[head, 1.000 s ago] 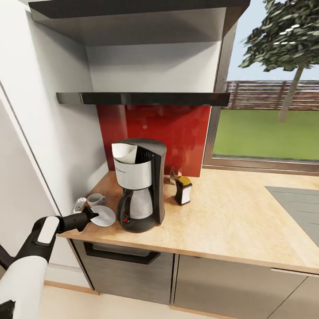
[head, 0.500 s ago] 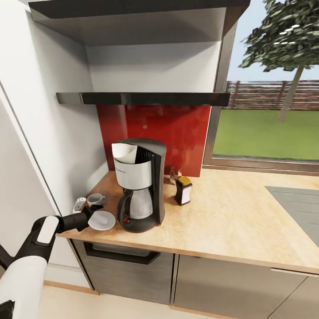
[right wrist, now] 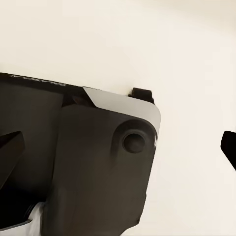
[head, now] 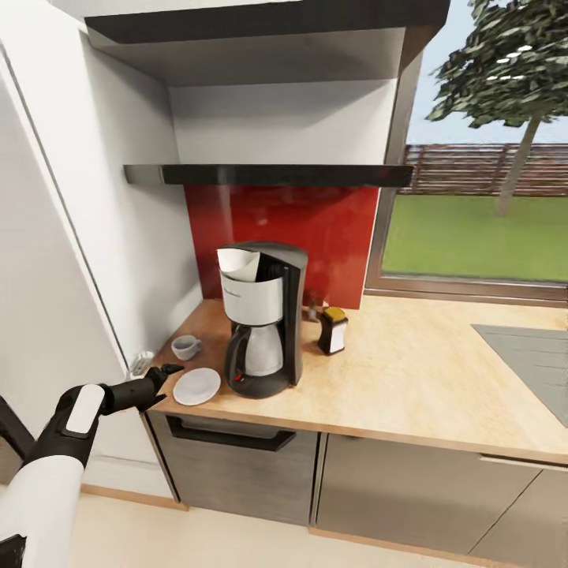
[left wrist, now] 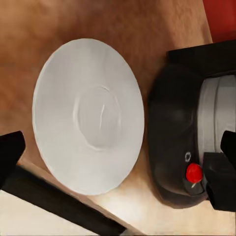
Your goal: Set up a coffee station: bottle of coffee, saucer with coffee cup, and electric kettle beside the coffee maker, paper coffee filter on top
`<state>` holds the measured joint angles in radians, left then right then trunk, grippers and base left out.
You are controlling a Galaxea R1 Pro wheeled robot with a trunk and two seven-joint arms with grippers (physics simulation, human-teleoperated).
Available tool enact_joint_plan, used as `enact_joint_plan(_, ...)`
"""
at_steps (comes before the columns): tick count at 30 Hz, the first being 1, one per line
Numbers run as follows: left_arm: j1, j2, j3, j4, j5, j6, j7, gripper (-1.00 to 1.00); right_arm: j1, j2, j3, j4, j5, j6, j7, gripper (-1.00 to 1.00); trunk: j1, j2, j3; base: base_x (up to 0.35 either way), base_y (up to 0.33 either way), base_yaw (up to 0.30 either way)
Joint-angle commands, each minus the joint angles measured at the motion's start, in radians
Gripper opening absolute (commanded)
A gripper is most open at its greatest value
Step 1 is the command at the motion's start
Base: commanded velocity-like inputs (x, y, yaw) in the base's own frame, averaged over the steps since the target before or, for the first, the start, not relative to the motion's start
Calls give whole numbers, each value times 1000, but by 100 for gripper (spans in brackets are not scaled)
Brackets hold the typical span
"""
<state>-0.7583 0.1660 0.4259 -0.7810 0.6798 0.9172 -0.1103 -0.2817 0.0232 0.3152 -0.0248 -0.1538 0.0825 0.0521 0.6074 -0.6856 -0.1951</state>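
Behind the coffee maker (head: 264, 319), a small object, too hidden to identify.

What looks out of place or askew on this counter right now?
The coffee cup stands on the bare countertop, behind the empty saucer rather than on it. The saucer sits close to the counter's front edge. The paper coffee filter on the coffee maker pokes up at one corner. Nothing is spilled.

Kitchen corner, white wall (head: 102, 237) at left. Glossy red backsplash (head: 315, 229) behind, dark board (head: 260, 20) high above. Grey cabinet fronts (head: 379, 489) below, black handle (head: 229, 436) on one. Big window (head: 481, 213) at right: green lawn, wooden fence, tree. Pale floor (head: 197, 544), possibly tiled. Even daylight throughout.
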Motion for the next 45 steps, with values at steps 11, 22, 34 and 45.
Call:
enact_joint_plan(11, -1, -2, 2, 0, -9, 5, -9, 100, -1, 0, 8, -1, -10, 5, 2, 100, 0, -1, -2, -299, 81, 0)
enact_joint_plan(22, -1, -5, 1, 4, -9, 7, -11, 100, -1, 0, 8, -2, -10, 5, 2, 100, 0, -1, -2, -331, 2, 0)
enact_joint_plan(34, 138, -39, -6, 14, -11, 10, -52, 100, -1, 1, 8, -4, -12, 5, 2, 100, 0, -1, -2, -190, 0, 0)
enact_joint_plan(45, 496, -30, -51, 14, -50, -139, -165, 100, -1, 3, 8, -6, -13, 1, 3, 100, 0, -1, -2, -5, 0, 0)
